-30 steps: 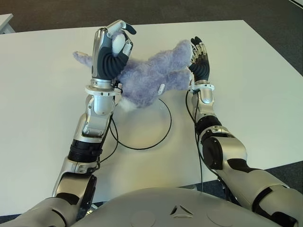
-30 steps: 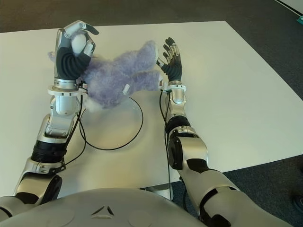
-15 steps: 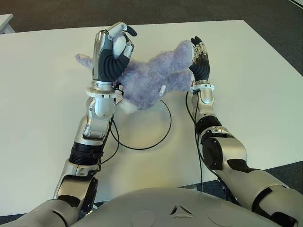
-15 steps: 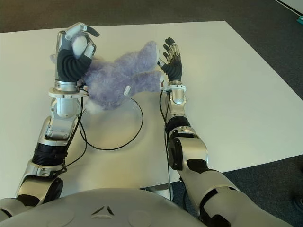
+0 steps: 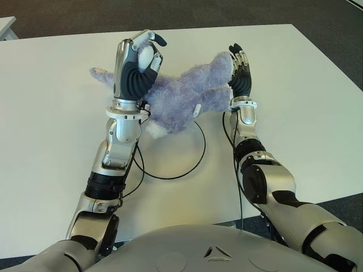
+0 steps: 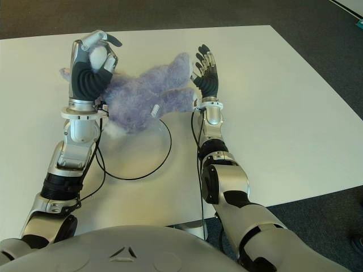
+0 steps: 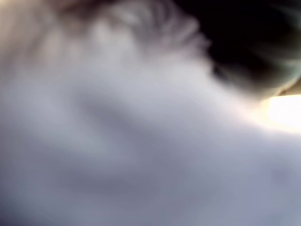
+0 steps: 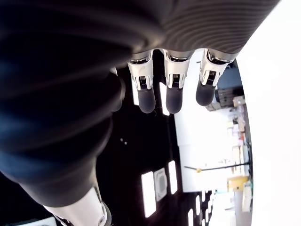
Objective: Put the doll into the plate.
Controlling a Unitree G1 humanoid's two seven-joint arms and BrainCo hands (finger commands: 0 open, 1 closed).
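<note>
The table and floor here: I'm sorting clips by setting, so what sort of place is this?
Probably an office or lab room. A large plain white table stands on dark carpet, and the only things on it are a purple doll, held by the left hand, and a clear plate.

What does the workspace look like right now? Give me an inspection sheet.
Surface: white table, bare apart from the job's things.
Job's things: purple doll held up over the far edge of the clear plate.
Clutter: nothing seen.
Hands: left hand curled on the doll; right hand open, fingers straight, against the doll's other end.
Cables: black cables hang along both forearms.
Surroundings: dark carpet floor.
</note>
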